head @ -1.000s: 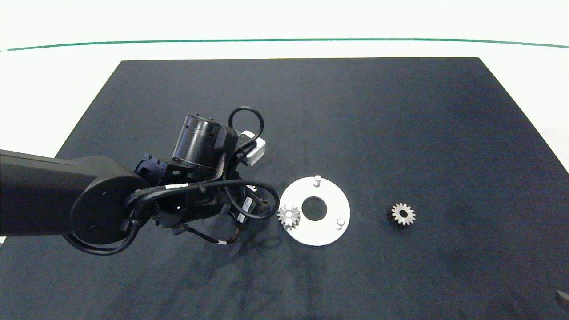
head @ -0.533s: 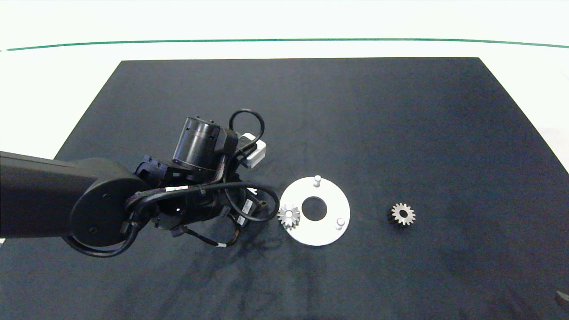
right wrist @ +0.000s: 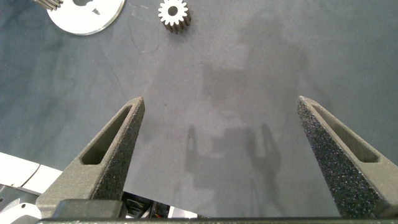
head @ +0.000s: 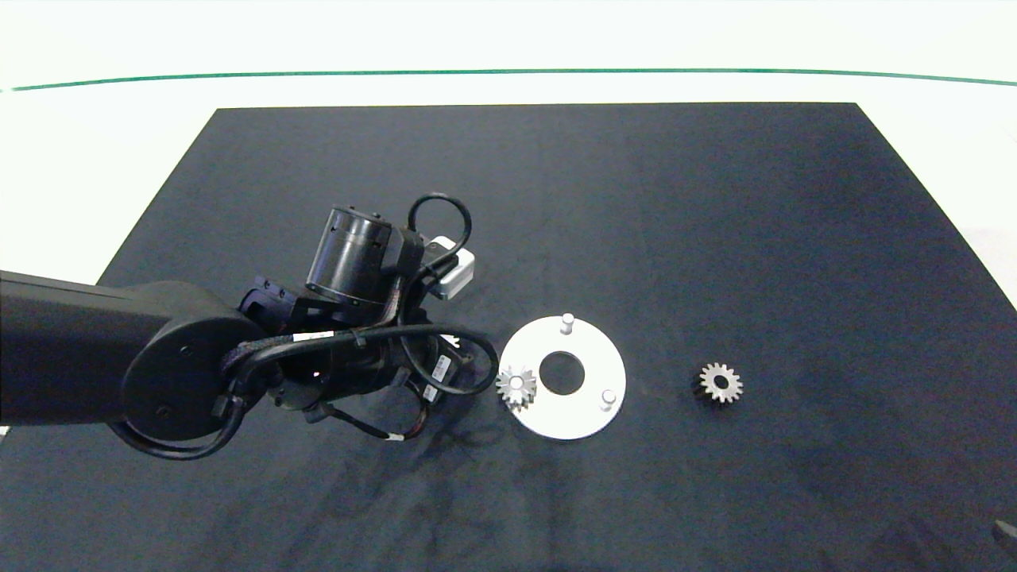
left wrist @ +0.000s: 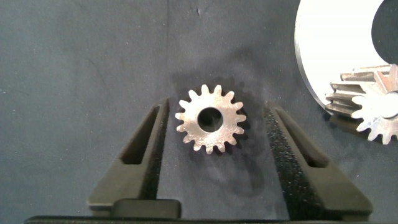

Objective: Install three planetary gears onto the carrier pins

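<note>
The white carrier disc [head: 584, 421] lies mid-table with two bare carrier pins [head: 567, 322] [head: 609, 396]. One planetary gear [head: 516, 386] sits on the disc's left pin and also shows in the left wrist view as the mounted gear [left wrist: 372, 104] on the disc [left wrist: 329, 43]. A second gear [left wrist: 210, 119] lies flat on the mat between the fingers of my left gripper [left wrist: 217, 107], which is open with gaps on both sides. The left arm [head: 349, 318] hides that gear in the head view. A third gear [head: 721, 383] [right wrist: 173, 14] lies loose to the right of the disc. My right gripper [right wrist: 221, 99] hangs open over bare mat near the front right corner.
A dark mat [head: 715, 199] covers the table, with a white surface and a green line [head: 508, 71] beyond it. The left arm's cables [head: 445, 357] hang close to the disc's left edge.
The left arm's wrist has barely moved. The gears and the disc have not moved.
</note>
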`<state>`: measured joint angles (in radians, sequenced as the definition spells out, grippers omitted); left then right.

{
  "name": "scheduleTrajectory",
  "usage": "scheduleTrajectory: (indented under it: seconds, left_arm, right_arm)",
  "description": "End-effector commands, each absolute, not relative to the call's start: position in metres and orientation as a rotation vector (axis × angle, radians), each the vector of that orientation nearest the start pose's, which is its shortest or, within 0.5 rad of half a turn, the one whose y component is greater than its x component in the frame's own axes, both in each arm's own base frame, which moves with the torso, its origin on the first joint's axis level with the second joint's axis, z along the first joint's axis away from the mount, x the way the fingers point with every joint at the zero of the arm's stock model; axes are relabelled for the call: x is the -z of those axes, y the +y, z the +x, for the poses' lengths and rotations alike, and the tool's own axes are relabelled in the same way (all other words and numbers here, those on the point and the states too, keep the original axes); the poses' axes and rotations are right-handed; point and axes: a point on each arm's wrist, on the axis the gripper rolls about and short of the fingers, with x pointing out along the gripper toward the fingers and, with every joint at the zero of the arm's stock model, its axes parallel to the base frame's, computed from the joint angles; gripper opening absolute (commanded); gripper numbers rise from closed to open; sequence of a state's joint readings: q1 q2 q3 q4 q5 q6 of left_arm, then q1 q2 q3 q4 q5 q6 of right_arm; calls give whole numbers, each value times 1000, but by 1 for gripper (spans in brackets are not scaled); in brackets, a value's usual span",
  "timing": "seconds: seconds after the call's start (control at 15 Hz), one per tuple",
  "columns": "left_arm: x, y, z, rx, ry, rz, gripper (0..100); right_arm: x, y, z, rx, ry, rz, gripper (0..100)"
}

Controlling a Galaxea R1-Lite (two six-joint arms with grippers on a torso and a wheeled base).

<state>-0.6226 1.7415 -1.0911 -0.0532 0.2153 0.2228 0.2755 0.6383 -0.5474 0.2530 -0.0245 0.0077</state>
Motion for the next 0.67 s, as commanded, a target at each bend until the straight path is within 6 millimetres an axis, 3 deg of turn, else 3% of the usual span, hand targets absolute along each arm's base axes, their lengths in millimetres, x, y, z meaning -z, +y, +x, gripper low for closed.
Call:
scheduleTrajectory:
  seconds: [0.07, 0.67]
  left_arm:
    - [-189, -183, 262, 460, 516, 464, 54]
    - [-190, -183, 263, 459, 504, 460, 36]
  right_arm:
    - [-203, 9, 35, -248, 343, -44, 100]
    - [-203, 9, 35, -247, 345, -43, 100]
